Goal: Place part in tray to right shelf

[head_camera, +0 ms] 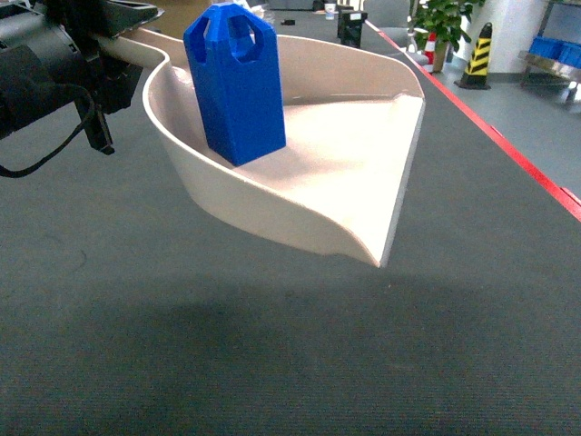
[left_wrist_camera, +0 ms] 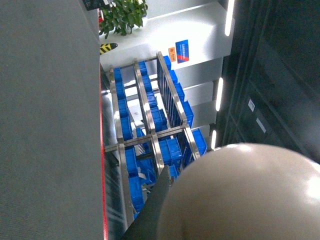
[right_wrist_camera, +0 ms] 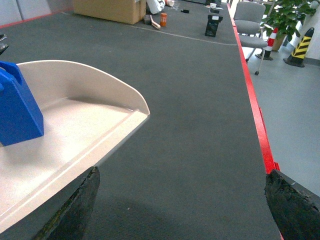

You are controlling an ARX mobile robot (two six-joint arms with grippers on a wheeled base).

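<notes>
The beige tray (head_camera: 300, 209) hangs tilted above the dark grey table, casting a shadow below it. The blue part (head_camera: 238, 86) stands upright inside it near the back wall. My left gripper (head_camera: 113, 50) is shut on the tray's handle at the top left. In the left wrist view one dark finger (left_wrist_camera: 160, 205) lies against the tray's underside (left_wrist_camera: 250, 195), with the steel right shelf (left_wrist_camera: 150, 130) and its blue crates beyond. The right wrist view shows the tray (right_wrist_camera: 75, 135) and part (right_wrist_camera: 17, 112) to the left of my open, empty right gripper (right_wrist_camera: 180, 200).
A red strip (head_camera: 508, 150) marks the table's right edge. Past it stand a striped cone (head_camera: 477, 56), a plant (head_camera: 445, 23) and a steel rack with blue crates (head_camera: 554, 50). A cardboard box (right_wrist_camera: 110, 10), a black item (right_wrist_camera: 213, 25) and a chair (right_wrist_camera: 250, 25) are at the far end.
</notes>
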